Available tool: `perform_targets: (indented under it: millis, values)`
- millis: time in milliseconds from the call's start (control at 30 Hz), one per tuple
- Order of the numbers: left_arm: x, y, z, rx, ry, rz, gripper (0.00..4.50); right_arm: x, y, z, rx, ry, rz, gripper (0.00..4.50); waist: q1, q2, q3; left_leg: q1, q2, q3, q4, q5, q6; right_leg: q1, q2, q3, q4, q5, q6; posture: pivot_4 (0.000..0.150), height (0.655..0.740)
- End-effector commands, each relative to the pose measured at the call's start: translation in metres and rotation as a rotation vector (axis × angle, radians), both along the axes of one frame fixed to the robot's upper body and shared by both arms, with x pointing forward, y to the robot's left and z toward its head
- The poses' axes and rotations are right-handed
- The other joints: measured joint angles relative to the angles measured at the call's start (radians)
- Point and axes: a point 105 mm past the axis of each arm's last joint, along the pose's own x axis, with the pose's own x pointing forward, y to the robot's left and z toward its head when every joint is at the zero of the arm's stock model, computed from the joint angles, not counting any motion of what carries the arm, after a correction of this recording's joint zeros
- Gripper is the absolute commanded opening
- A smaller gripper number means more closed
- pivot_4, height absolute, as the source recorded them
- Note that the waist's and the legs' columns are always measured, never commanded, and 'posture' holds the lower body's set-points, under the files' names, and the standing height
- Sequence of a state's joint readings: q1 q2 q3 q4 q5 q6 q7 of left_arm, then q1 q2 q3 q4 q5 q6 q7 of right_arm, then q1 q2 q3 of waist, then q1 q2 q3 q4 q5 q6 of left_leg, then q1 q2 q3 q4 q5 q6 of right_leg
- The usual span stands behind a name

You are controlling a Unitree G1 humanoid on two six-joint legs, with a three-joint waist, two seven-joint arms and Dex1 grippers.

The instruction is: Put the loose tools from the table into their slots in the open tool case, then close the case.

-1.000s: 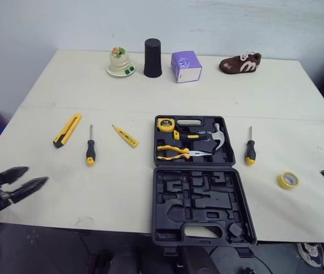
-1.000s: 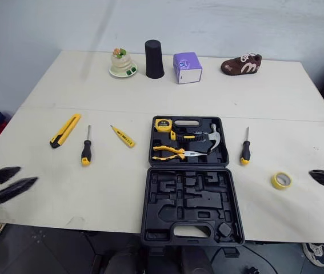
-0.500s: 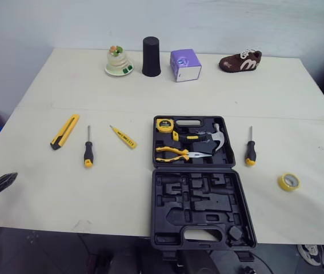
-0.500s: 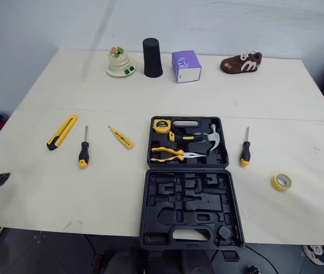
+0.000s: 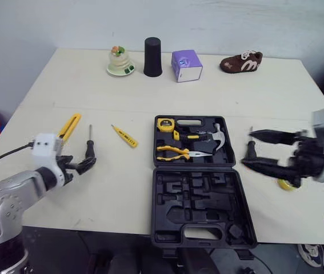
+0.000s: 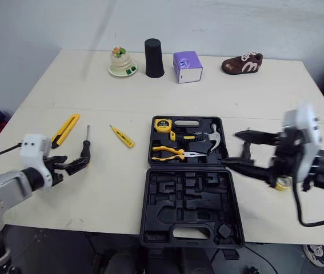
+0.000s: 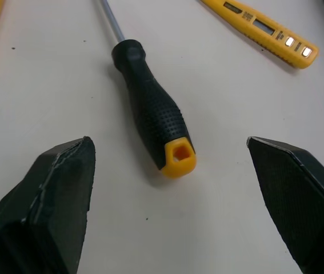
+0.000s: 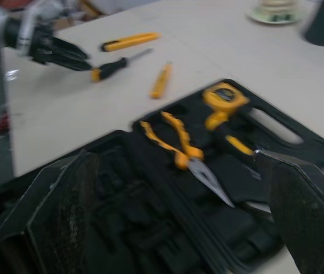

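Note:
The black tool case (image 5: pixel 203 210) lies open in the middle of the table, its far half holding a tape measure (image 5: pixel 164 124), a hammer (image 5: pixel 210 136) and pliers (image 5: pixel 180 152). Left of it lie a yellow utility knife (image 5: pixel 69 125), a black-handled screwdriver (image 7: pixel 150 120) and a yellow tester pen (image 5: pixel 125 136). My left gripper (image 5: pixel 83 165) is open, with its fingers on either side of that screwdriver's handle end. My right gripper (image 5: pixel 251 149) is open above a second screwdriver (image 5: pixel 251 150) right of the case. A yellow tape roll (image 5: pixel 287 184) is partly hidden behind that arm.
Along the table's far edge stand a cake figurine (image 5: pixel 120 61), a black cup (image 5: pixel 152 57), a purple box (image 5: pixel 186 65) and a brown shoe (image 5: pixel 240 63). The case's near half reaches the table's front edge.
Both grippers have come in from the sides of the view. The left one now flanks the left screwdriver's handle; the right one hangs over the right screwdriver beside the case.

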State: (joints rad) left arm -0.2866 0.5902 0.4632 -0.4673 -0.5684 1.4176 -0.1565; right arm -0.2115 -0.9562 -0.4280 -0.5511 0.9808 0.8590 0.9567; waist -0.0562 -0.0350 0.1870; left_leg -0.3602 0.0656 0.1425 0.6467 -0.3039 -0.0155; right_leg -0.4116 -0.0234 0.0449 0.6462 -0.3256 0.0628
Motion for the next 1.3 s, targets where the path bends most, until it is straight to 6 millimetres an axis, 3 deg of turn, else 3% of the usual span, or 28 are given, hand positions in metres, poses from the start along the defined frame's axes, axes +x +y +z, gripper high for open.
perform_targets:
  millis: [33, 167, 333, 467, 767, 967, 1067, 1267, 1300]
  values:
    - [0.006, 0.003, 0.004, 0.027, 0.024, 0.070, 4.44, -0.011, 0.027, 0.002, -0.003, -0.033, 0.106, 4.50, 0.001, 0.000, 0.000, -0.001, 0.000, 0.000, 0.001, 0.000, 0.000, 0.000, 0.000, 0.000, 0.000, 0.000, 0.001, 0.150, 0.7383]
    - [0.011, -0.002, 0.000, -0.002, 0.102, 0.092, 4.44, -0.012, 0.041, 0.000, 0.008, -0.045, 0.155, 4.50, 0.004, -0.001, 0.000, -0.001, -0.001, 0.000, 0.002, 0.000, 0.001, 0.000, -0.001, 0.000, 0.000, 0.001, 0.001, 0.150, 0.7383]
    - [0.020, 0.008, -0.016, -0.052, 0.163, 0.216, 4.44, -0.010, 0.055, 0.001, 0.036, -0.070, 0.200, 4.50, 0.005, -0.001, 0.000, -0.001, 0.000, 0.000, 0.002, 0.000, 0.001, -0.001, -0.001, 0.000, 0.000, 0.001, 0.001, 0.150, 0.7383]
    - [0.030, -0.004, -0.008, -0.061, 0.155, 0.152, 4.44, -0.003, 0.063, 0.001, 0.060, -0.084, 0.205, 4.50, 0.007, 0.000, 0.000, 0.000, -0.001, 0.000, 0.002, 0.001, 0.001, 0.000, -0.001, 0.000, 0.002, 0.001, 0.001, 0.150, 0.7383]
    - [0.042, -0.034, -0.025, -0.024, 0.224, 0.090, 4.44, -0.005, 0.073, -0.002, 0.109, -0.091, 0.214, 4.50, 0.033, 0.000, -0.001, 0.000, -0.002, 0.000, 0.003, 0.002, 0.001, 0.000, -0.002, -0.001, 0.004, 0.001, 0.000, 0.150, 0.7383]
    - [0.053, -0.039, -0.024, -0.006, 0.225, 0.080, 4.44, -0.006, 0.075, -0.007, 0.116, -0.098, 0.194, 4.50, 0.033, 0.001, -0.001, 0.001, -0.004, -0.001, 0.003, 0.003, 0.003, 0.001, -0.004, -0.001, 0.004, 0.002, 0.001, 0.150, 0.7383]
    - [0.056, -0.042, -0.024, -0.007, 0.219, 0.074, 3.72, -0.003, 0.074, -0.007, 0.122, -0.107, 0.167, 4.50, 0.033, 0.001, -0.001, 0.001, -0.004, -0.001, 0.003, 0.003, 0.003, 0.001, -0.004, -0.001, 0.005, 0.002, 0.001, 0.150, 0.7383]
    - [0.058, -0.044, -0.026, -0.018, 0.222, 0.068, 1.18, -0.003, 0.071, -0.008, 0.117, -0.111, 0.148, 4.50, 0.034, 0.001, -0.001, 0.000, -0.004, -0.001, 0.003, 0.003, 0.003, 0.001, -0.004, -0.001, 0.004, 0.002, 0.001, 0.150, 0.7383]
    - [0.058, -0.044, -0.027, -0.019, 0.223, 0.067, 0.99, -0.002, 0.071, -0.008, 0.116, -0.112, 0.144, 4.50, 0.034, 0.001, -0.001, 0.000, -0.004, -0.001, 0.003, 0.003, 0.003, 0.001, -0.004, -0.001, 0.003, 0.002, 0.001, 0.150, 0.7383]
